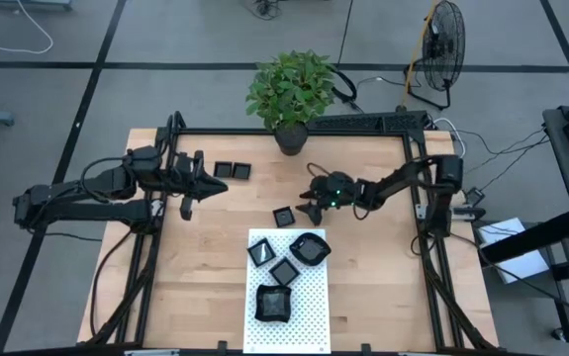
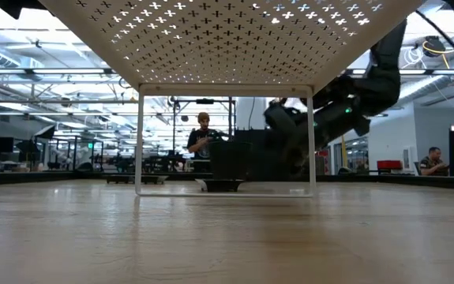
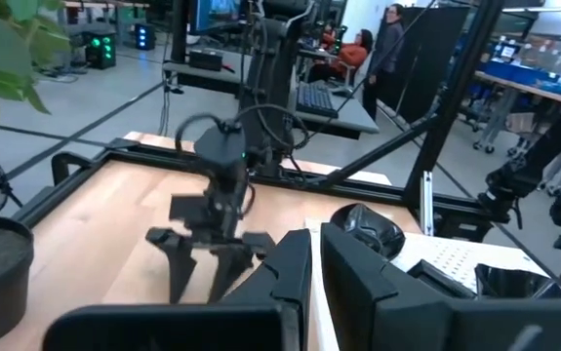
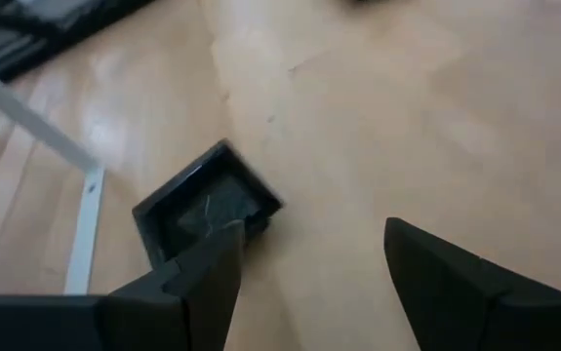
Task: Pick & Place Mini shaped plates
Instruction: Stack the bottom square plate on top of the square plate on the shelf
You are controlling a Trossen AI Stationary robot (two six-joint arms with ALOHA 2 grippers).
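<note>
A small black square mini plate (image 1: 283, 216) lies flat on the wooden table, just beyond the far edge of the white dotted mat (image 1: 299, 326). My right gripper (image 1: 309, 205) hangs low beside it, open, slanting down toward the table's left; the right wrist view shows the plate (image 4: 207, 207) just ahead of one finger (image 4: 217, 268). Several more black plates lie on the mat, among them a rounded one (image 1: 309, 247) and a square one (image 1: 283, 270). Two plates (image 1: 232, 170) rest on the table at the far left. My left gripper (image 1: 191, 190) waits shut above the left side, holding nothing. My right gripper has one fingertip (image 4: 223, 244) at the square plate's near rim (image 4: 197, 229), coming in on a slant from the table's right. I cannot tell whether it touches the plate. The plate lies flat on the table.
A potted plant (image 1: 289, 94) stands at the middle of the table's far edge. A black frame (image 1: 383, 122) runs around the table's sides. Bare wood lies to the right of the mat and at the near left.
</note>
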